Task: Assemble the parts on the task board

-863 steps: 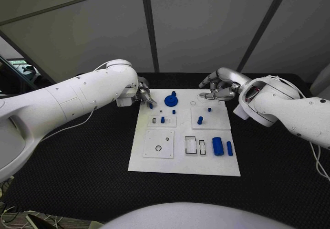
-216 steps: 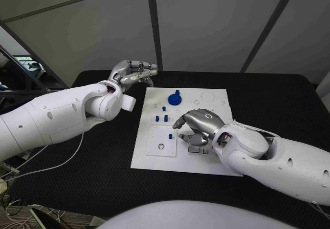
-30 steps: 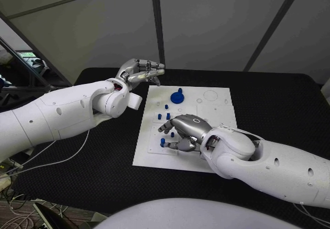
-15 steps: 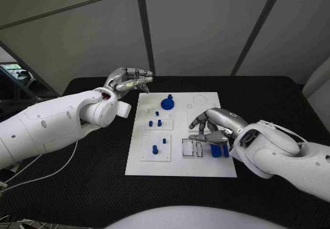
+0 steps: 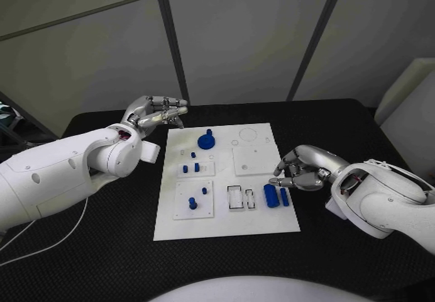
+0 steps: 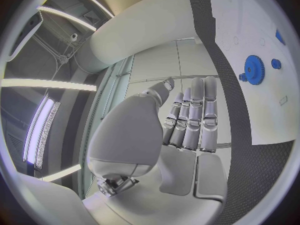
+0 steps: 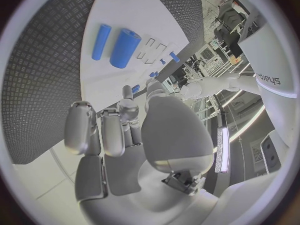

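Observation:
The white task board point(image 5: 227, 220) lies mid-table. On it I see a blue gear point(image 5: 205, 141) at the far end, small blue pegs point(image 5: 186, 168) in a raised plate, and two pegs point(image 5: 192, 202) standing in the near-left plate. A thick blue cylinder point(image 5: 271, 195) and a thin one point(image 5: 285, 197) lie beside two rectangular slots point(image 5: 235, 197). My right hand point(image 5: 303, 168) hovers at the board's right edge, just beyond the cylinders point(image 7: 124, 48), fingers curled in and holding nothing. My left hand point(image 5: 154, 112) is raised off the board's far-left corner, fingers point(image 6: 190, 115) extended and empty, with the gear point(image 6: 254, 68) beyond them.
Black textured table point(image 5: 109, 226) surrounds the board, with free room on both sides. A raised white plate point(image 5: 254, 160) with small holes sits on the board just left of my right hand. Grey wall panels stand behind the table.
The head camera has shifted. My right hand has drawn away from the near-left plate, across the slots, to the board's right edge. Two blue pegs stand in that plate. The left hand stays raised.

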### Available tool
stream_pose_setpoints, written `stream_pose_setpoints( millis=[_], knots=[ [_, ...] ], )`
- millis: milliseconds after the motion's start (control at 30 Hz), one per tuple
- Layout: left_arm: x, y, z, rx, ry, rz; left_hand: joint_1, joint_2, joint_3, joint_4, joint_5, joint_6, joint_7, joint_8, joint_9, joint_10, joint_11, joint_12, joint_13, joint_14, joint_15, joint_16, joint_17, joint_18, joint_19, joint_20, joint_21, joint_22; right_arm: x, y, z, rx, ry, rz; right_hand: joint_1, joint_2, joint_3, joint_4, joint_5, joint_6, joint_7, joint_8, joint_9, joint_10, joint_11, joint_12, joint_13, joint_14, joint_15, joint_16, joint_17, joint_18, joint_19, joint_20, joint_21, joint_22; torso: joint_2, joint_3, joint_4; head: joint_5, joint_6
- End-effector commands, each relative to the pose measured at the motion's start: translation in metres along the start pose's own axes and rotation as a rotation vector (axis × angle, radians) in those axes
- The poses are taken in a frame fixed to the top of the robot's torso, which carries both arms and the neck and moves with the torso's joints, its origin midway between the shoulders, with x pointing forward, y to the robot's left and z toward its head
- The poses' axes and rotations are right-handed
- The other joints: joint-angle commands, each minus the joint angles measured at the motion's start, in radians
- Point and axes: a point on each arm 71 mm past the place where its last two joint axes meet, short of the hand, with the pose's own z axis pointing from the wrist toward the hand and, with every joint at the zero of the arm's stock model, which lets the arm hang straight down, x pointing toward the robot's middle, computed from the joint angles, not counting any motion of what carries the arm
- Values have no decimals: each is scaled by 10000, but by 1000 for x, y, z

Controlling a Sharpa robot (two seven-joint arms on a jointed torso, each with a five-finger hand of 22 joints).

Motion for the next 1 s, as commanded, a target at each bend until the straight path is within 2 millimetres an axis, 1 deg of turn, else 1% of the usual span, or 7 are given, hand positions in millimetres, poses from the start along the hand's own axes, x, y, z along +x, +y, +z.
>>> stream_pose_setpoints(
  millis=[33,167,267,367,533,733,1000],
  knots=[
    [0,-1,0,36,46,-41,-72,32,-73,-4,-44,-79,4,30,16,-75,-24,65,9,-47,10,-17,-12,-198,-42,-8,-65,-12,1,-3,-1,554,-24,-400,-123,-26,-108,4,135,-18,-60,91,59,64,13,63,96,571,-92,48,34,-53,71,-13,41,31,14,16,-50,-19,-16],
    [0,-2,0,36,64,-47,-72,32,-73,-4,-44,-79,4,30,16,-75,-24,65,9,-47,10,-17,-12,-198,-42,-8,-65,-12,6,-5,-1,826,301,-813,-362,-47,-347,24,201,-74,-71,230,155,45,8,73,173,574,-95,81,88,-58,80,-17,59,64,11,9,-74,-50,-31],
    [0,-2,0,40,65,-47,-72,32,-73,-4,-44,-79,4,30,16,-75,-24,65,9,-47,10,-17,-12,-198,-42,-8,-65,-12,10,-6,0,949,560,-1018,-606,-91,-550,32,68,-133,-77,336,230,-7,6,24,160,571,-95,97,117,-52,57,-16,39,40,5,-13,-61,-65,-41],
    [0,-2,-1,40,64,-45,-72,32,-73,-4,-44,-79,4,30,16,-75,-24,65,9,-47,10,-17,-12,-198,-42,-8,-65,-12,13,-5,2,989,659,-1181,-697,-87,-618,36,34,-175,-75,378,261,-28,10,2,159,573,-93,111,145,-52,54,-15,38,42,23,11,-56,-71,-52],
    [0,-2,-1,43,68,-46,-91,35,-88,5,-44,-79,3,41,18,-82,-25,86,13,-52,12,-11,-15,-198,-45,-3,-73,-18,18,-1,6,942,769,-1408,-748,-85,-658,35,15,-197,-75,410,284,-32,10,-2,175,572,-92,113,149,-52,53,-14,37,43,25,3,-44,-62,-81],
    [0,-2,-1,43,74,-48,-91,35,-88,5,-44,-79,3,41,18,-82,-25,86,13,-52,12,-11,-15,-198,-45,-3,-73,-18,26,-1,9,940,959,-1608,-758,-84,-666,35,9,-199,-75,419,290,-33,10,-3,177,572,-92,114,150,-51,50,-13,34,38,27,3,-61,-41,-108],
    [-1,-1,-1,27,73,-47,-91,35,-88,5,-44,-79,3,41,18,-82,-25,86,13,-52,12,-11,-15,-198,-45,-3,-73,-18,34,-1,12,1004,1274,-1833,-824,-71,-714,36,-30,-214,-79,477,329,-62,10,-32,168,564,-91,99,124,-45,32,-12,17,16,25,-4,-58,-18,-146]
  ],
)
